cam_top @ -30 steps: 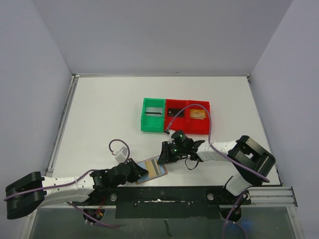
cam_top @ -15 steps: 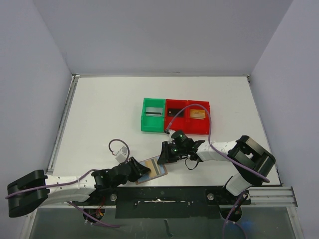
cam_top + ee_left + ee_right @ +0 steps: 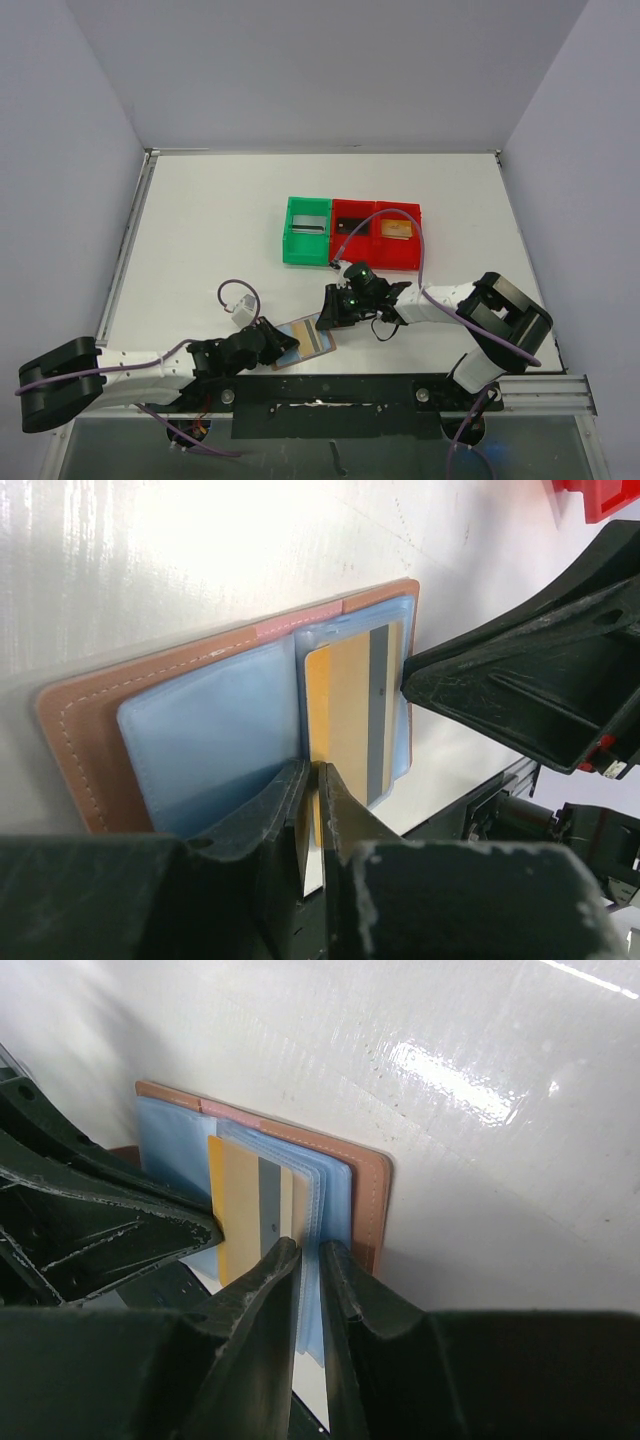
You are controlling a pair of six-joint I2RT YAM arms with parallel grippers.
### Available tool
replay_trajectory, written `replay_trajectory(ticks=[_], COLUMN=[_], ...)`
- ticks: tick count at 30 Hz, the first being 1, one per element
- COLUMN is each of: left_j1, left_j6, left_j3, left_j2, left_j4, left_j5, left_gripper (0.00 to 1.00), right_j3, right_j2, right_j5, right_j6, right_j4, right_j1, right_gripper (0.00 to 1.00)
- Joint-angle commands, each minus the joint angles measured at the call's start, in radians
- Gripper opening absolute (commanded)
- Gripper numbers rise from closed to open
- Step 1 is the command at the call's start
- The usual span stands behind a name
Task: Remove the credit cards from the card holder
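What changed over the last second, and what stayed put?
The left arm's rear link swung slightly inward; the left gripper sits pinched on the gold card. The right gripper still clamps the card holder. The holder, right arm and bins have not moved.

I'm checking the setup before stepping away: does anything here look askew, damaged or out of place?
Nothing is damaged or spilled. The open wallet lies skewed to the table's front edge. The left end effector is seemingly closed on its one card, and the right end effector on the wallet's edge.
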Motion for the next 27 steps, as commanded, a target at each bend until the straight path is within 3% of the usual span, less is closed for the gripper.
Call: replay_trajectory(ticks=[1, 4, 27], left_j1=[0.009, 0.010, 0.009], left_j6=[0.018, 0.019, 0.022], left_j3=[0.004, 0.006, 0.028], left_j2=[0.019, 0.018, -0.204], left_j4=[-0.029, -0.032, -0.384], left_j5=[-0.049, -0.051, -0.047], left_gripper=[0.05, 0.00, 0.00], right_j3=[-0.024, -0.032, -0.021], right_j2=[0.011, 0.009, -0.075], right_j5=[0.042, 0.049, 0.053], right_j6=[-0.026, -0.023, -0.077], right_j4=[-0.036, -0.036, -0.096], right_j1=[-0.007, -0.010, -0.066], right_gripper=[0.18, 0.18, 0.19])
